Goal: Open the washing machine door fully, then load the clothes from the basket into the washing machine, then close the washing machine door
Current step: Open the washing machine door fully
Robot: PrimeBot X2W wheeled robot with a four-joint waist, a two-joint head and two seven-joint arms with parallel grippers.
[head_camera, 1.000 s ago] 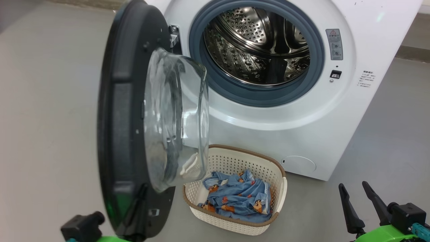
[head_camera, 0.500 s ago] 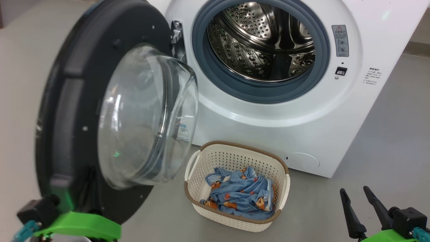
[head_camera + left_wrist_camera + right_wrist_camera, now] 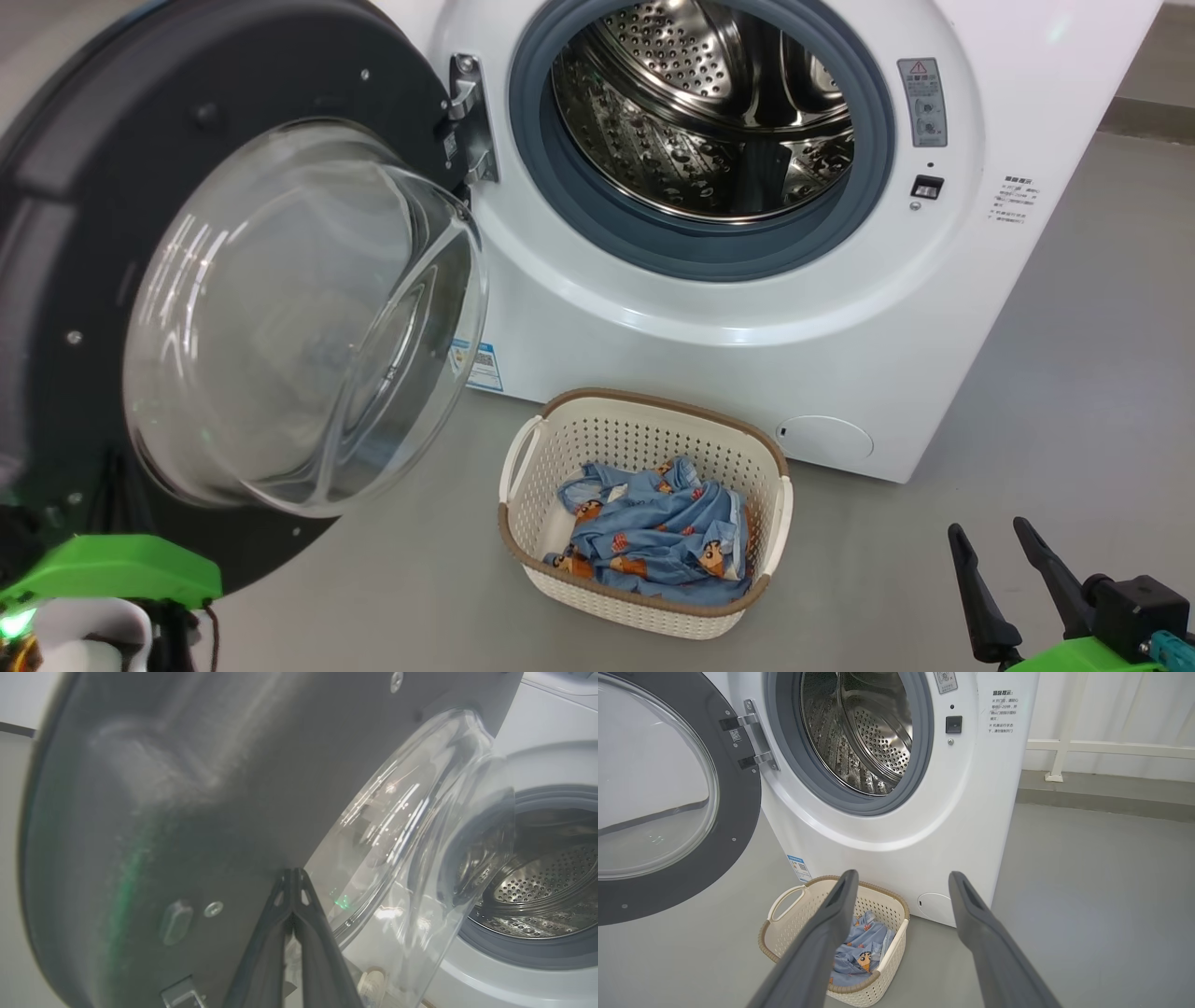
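The big round washing machine door (image 3: 280,84), black-rimmed with a bulging clear glass bowl (image 3: 299,317), hangs from its hinge (image 3: 464,117) at the left of the white front-loading washing machine (image 3: 747,355). It is swung well out, its inner face and bowl turned towards me. A second ago it stood nearly edge-on; now it is open much wider.

The small cream perforated basket (image 3: 635,607) sits on the grey floor (image 3: 1074,373) just before the machine, with the light blue bear-print clothes (image 3: 653,537) heaped inside.

The left gripper (image 3: 293,873) has its fingers pressed together on nothing, tips at the door's dark face beside the glass. The right gripper (image 3: 987,527) is spread wide and empty, well apart from the basket, as it was before.
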